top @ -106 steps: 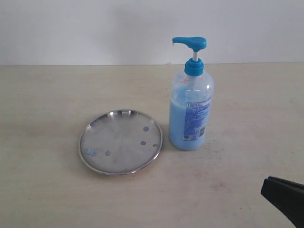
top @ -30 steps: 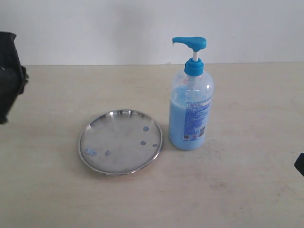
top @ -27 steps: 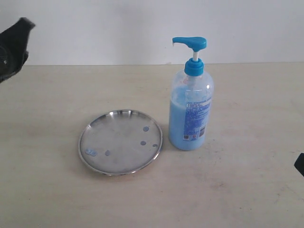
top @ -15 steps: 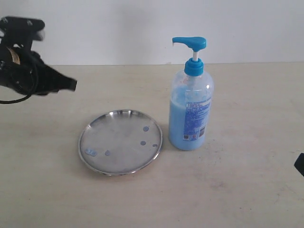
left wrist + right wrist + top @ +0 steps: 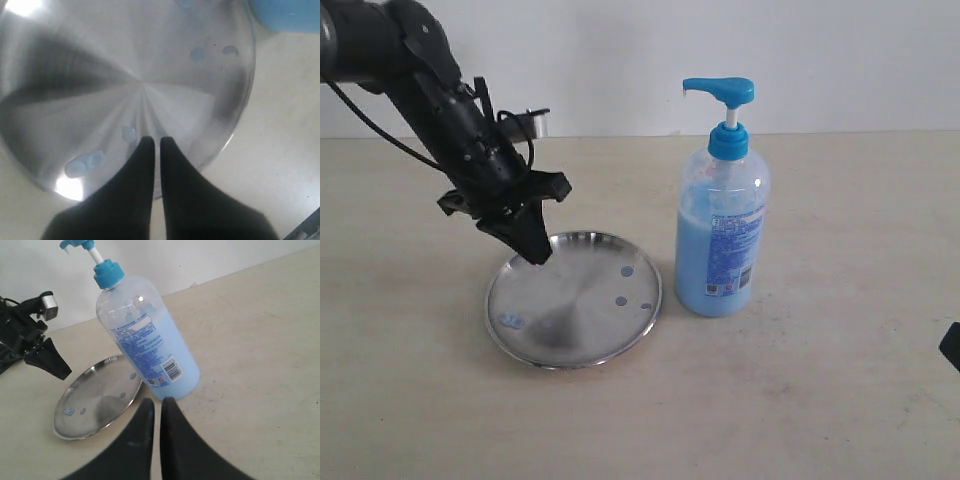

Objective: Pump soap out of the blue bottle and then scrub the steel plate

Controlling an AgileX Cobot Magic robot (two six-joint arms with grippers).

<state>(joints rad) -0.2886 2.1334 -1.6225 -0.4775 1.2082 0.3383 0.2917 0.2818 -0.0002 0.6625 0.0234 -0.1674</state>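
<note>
The left gripper (image 5: 536,252), pinched closed and empty, has swung in over the steel plate (image 5: 582,330) near its rim; the right gripper (image 5: 156,401) stays closed, empty.

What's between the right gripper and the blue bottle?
Only bare table separates right gripper and blue bottle, seen in the right wrist view.

Spreads as a pale beige tabletop (image 5: 840,400), matte, faintly scuffed and smudged with darker marks. Ends at the back in a straight line against a plain white wall (image 5: 570,60).
</note>
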